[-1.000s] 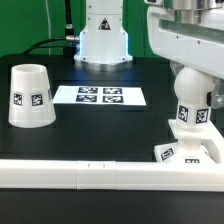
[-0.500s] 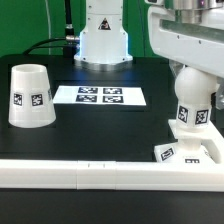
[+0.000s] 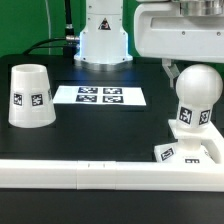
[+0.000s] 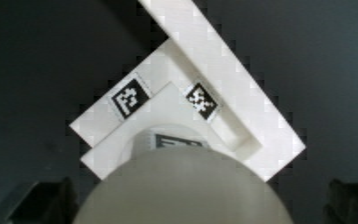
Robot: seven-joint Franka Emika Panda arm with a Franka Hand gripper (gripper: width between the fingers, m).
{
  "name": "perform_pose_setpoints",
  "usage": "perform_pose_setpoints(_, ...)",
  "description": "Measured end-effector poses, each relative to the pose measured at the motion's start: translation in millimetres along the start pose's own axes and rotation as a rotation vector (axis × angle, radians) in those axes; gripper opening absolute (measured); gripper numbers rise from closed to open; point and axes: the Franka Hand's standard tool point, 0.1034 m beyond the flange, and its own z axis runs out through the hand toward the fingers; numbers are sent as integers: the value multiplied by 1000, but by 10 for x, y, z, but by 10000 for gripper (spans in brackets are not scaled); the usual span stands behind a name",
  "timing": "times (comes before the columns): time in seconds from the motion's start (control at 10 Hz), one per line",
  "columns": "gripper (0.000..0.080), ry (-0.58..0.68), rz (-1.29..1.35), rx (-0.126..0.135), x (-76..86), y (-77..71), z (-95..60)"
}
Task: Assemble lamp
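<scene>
honestly the bulb looks loose still, not yet screwed in, standing upright on the base at the exterior view's right, just behind the long rail. the fingers sit spread on either side of its round head, not squeezing it as far as i can tell. so the step in hand is screwing the bulb in, i reckon: turn the open hand round the head for a fresh grip, with no sideways drift, or a finger clips the head and tips it. the shade stands wide end down on the counter, well apart at the exterior view's left.
</scene>
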Motion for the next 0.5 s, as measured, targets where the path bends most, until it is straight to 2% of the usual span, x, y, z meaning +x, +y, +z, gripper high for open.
perform_pose_setpoints(0.4,698,1,-335,-4,8,12,6)
perform_pose_setpoints(0.5,698,13,-504,-21,39,34,-5)
